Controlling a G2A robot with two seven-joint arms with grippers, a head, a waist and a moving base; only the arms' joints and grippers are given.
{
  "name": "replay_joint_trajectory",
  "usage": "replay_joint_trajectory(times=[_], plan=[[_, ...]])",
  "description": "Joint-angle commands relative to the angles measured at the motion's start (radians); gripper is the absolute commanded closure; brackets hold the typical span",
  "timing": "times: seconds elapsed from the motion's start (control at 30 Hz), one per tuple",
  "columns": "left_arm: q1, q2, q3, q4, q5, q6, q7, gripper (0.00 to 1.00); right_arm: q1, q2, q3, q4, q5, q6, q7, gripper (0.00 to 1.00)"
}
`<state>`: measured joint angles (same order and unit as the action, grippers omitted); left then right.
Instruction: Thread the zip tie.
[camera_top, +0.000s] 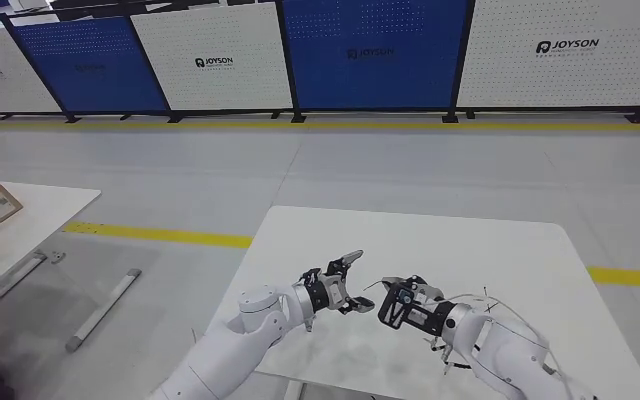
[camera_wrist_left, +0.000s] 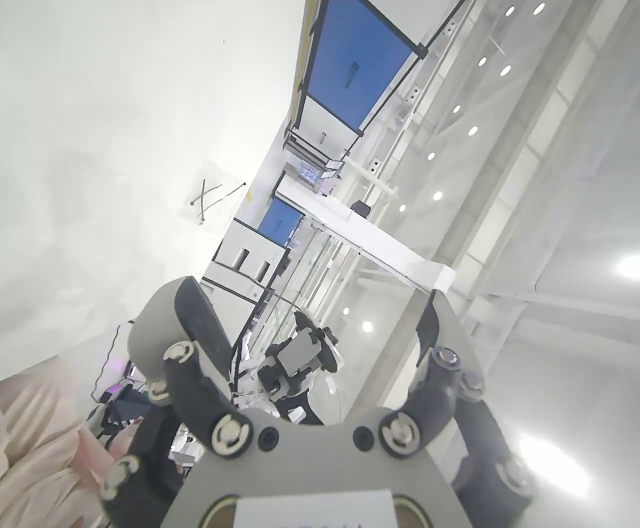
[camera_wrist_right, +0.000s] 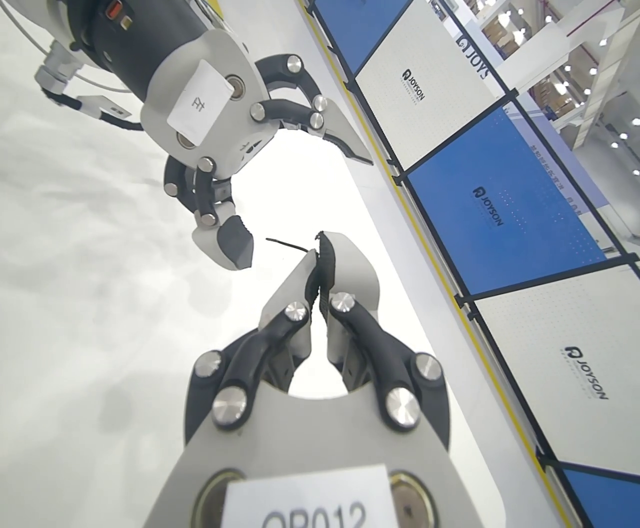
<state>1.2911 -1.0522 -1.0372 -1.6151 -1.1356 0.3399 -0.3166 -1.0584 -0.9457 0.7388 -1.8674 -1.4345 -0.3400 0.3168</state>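
One white table carries the work, and two grippers meet above it near the middle of its near edge.

The left gripper hangs over the near-left part of the table and points toward the right edge. Its jaws are spread wide and hold nothing. In the right wrist view the left gripper has one finger raised toward the far edge. The dark pad of its other finger sits just beside the free tip of the tie, with a small gap between them. Its own wrist view shows the left gripper with the same broad gap between its fingers.

One black zip tie is off the table, pinched in the other pincer. A short thin end sticks out toward the left gripper, level with that lower pad. The rest of the strap is hidden between the pads.

The right gripper is just right of the left one, facing it over the near edge. In its wrist view the right gripper has its jaws pressed together on the tie, the ribbed pads meeting along their length.

Farther right, the left wrist view shows loose zip ties on the tabletop near an edge. There seem to be three, two crossed and one just beside them.
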Motion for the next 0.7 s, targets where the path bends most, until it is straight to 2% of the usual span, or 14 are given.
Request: replay_joint_trajectory(times=[0.0, 0.1, 0.3, 0.5, 0.53, 0.57, 0.6, 0.67], plan=[[-0.007, 0.000, 0.009, 0.007, -0.018, 0.000, -0.002, 0.00, 0.000, -0.005, 0.000, 0.001, -0.010, 0.004, -0.001, 1.00], [-0.013, -0.001, 0.004, 0.002, -0.024, -0.010, 0.026, 0.00, -0.001, -0.006, 0.001, 0.001, -0.012, 0.007, -0.001, 1.00], [-0.013, -0.001, 0.004, 0.002, -0.024, -0.010, 0.026, 0.00, -0.001, -0.006, 0.001, 0.001, -0.012, 0.007, -0.001, 1.00], [-0.015, -0.007, 0.024, 0.005, -0.006, -0.009, 0.030, 0.00, -0.001, -0.006, 0.001, 0.001, -0.012, 0.007, -0.001, 1.00], [-0.016, -0.008, 0.024, 0.007, -0.007, -0.009, 0.029, 0.20, -0.001, -0.006, 0.001, 0.001, -0.012, 0.007, -0.001, 1.00], [-0.015, -0.009, 0.023, 0.008, -0.009, -0.009, 0.030, 0.55, -0.001, -0.006, 0.001, 0.001, -0.012, 0.007, -0.001, 1.00], [-0.015, -0.010, 0.022, 0.007, -0.013, -0.010, 0.031, 0.56, -0.001, -0.006, 0.001, 0.001, -0.012, 0.007, -0.001, 1.00], [-0.013, -0.011, 0.020, 0.007, -0.017, -0.009, 0.032, 0.65, -0.001, -0.006, 0.001, 0.001, -0.012, 0.007, -0.001, 1.00]])
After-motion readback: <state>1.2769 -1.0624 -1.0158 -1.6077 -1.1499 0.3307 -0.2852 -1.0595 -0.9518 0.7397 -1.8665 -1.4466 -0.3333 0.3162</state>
